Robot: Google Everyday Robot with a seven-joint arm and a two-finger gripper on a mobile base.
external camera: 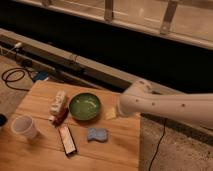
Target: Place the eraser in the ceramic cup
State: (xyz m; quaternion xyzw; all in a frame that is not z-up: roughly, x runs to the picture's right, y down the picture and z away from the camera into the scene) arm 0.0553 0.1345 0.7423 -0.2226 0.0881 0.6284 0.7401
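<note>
White arm (165, 107) over table (40, 97) edge; hand (111, 114) spread, half-hidden, just beside green bowl (84, 106)

Outstretched arm (165, 106), pincer (111, 113) spread at tip

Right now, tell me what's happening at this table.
A one-armed robot is meant to put the eraser in the cup, and nothing is picked up yet. Its arm reaches in from the right, with the gripper open beside the bowl's right edge. The eraser lies flat on the table in front of the bowl, next to a blue sponge. The cup stands upright and apart, near the left edge.
</note>
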